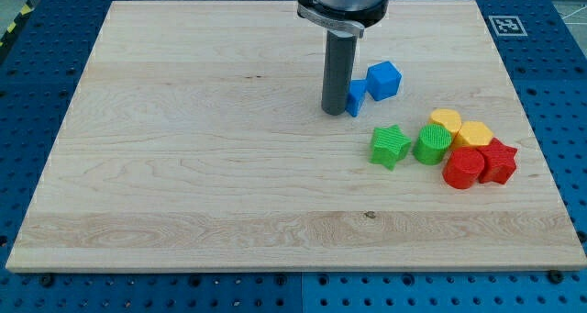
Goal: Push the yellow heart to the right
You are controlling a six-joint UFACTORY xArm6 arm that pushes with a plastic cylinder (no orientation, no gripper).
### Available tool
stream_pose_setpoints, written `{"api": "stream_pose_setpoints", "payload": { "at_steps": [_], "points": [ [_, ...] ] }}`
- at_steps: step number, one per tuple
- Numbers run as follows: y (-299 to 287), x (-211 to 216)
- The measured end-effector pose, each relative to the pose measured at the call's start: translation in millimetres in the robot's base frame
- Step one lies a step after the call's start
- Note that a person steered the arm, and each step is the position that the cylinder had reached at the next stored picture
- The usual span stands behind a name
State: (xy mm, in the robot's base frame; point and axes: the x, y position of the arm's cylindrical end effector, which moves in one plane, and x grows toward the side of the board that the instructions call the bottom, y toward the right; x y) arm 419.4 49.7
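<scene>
The yellow heart lies at the view's right, in a tight cluster, touching the green cylinder and the yellow hexagon. My tip stands on the board well to the left of the heart, above the cluster. It touches or nearly touches a small blue block that sits on its right side, partly hidden by the rod.
A blue cube lies just right of the small blue block. A green star lies left of the green cylinder. A red cylinder and a red star close the cluster below. The board's right edge is near.
</scene>
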Motion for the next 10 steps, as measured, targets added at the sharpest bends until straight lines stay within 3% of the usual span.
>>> {"api": "stream_pose_setpoints", "payload": {
  "at_steps": [3,6,8,10],
  "points": [
    [23,-11],
    [31,21],
    [91,20],
    [111,31]
  ]
}}
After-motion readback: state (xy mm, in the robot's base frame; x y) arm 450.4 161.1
